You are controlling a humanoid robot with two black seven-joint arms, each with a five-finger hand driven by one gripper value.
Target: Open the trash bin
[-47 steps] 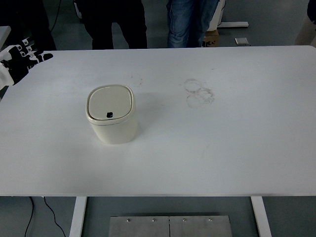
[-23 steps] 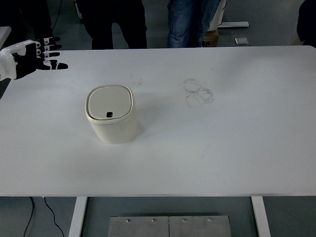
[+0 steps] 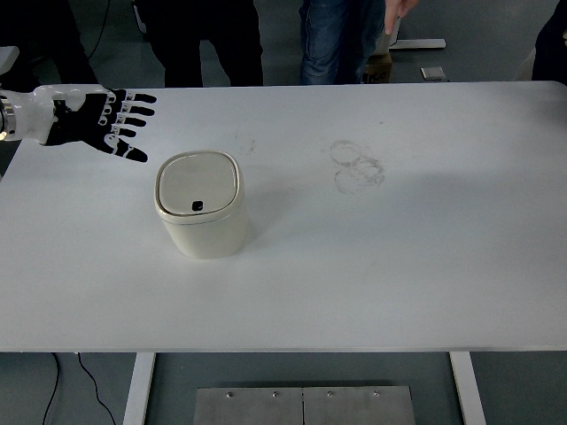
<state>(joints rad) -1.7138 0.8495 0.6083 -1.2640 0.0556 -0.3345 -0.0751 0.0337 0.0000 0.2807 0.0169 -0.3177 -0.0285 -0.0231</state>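
Note:
A small cream trash bin stands on the white table, left of the middle. Its lid is closed and has a small black button near its front edge. My left hand reaches in from the left edge, above the table's far left. Its fingers are spread and hold nothing. It is up and to the left of the bin and does not touch it. My right arm is out of view.
Two people's legs show behind the table's far edge. Faint ring marks lie on the table to the right of the bin. A black cable hangs below the table's front left.
My left hand has moved right from the table's far left corner toward the bin. The bin has not moved.

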